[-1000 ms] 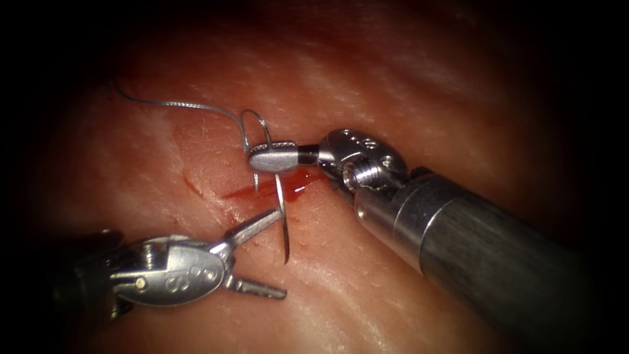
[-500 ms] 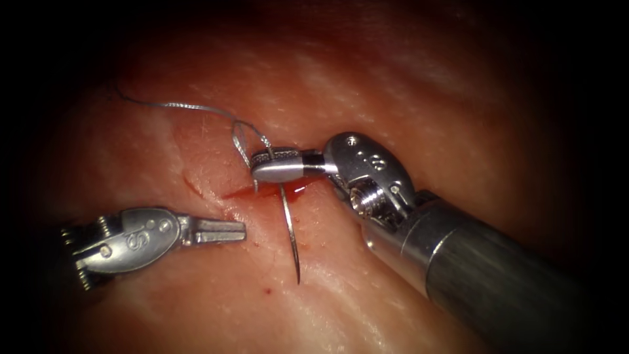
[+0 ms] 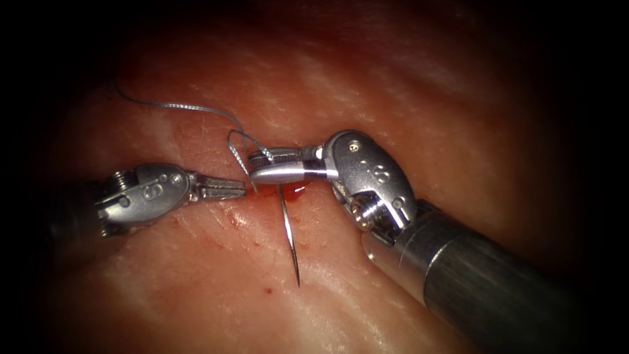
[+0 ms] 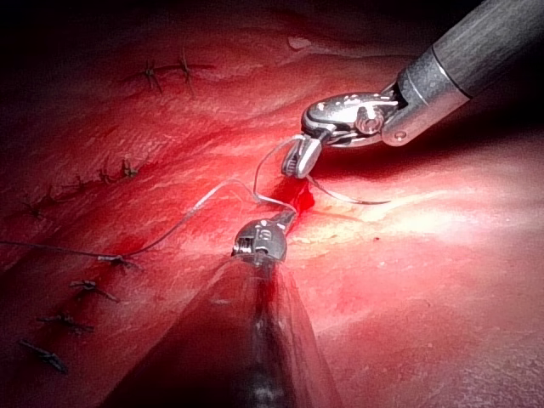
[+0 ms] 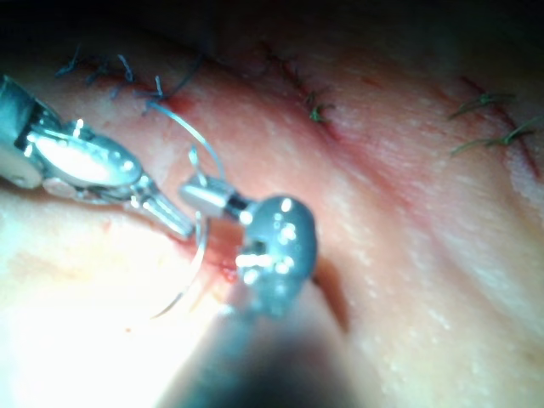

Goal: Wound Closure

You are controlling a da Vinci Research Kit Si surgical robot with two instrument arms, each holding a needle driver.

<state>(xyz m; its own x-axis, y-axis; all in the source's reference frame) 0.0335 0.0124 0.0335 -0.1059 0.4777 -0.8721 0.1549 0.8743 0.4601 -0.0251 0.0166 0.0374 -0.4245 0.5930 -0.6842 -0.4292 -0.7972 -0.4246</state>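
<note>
Nearest the viewer, the needle (image 3: pixel 289 236) hangs free over the tissue (image 3: pixel 367 92), point down and clear of the surface, its upper end pinched in the right claw (image 3: pixel 262 169) close to where the thread (image 3: pixel 177 106) joins it. The risk, as I judge it, is that a grip so near the tail lets the needle swivel in the claw, so the point could scratch the tissue below or enter askew. Just past the needle, under the right claw, red fluid (image 3: pixel 298 190) marks the cut. Beside it the left claw (image 3: pixel 241 189) is pressed together on nothing, its tip almost touching the right claw; they could knock and jar the needle. Beyond, the thread loops above the right claw and trails away left. A second ago the left claw was spread wide and lower; it has since shut and risen to the cut.
</note>
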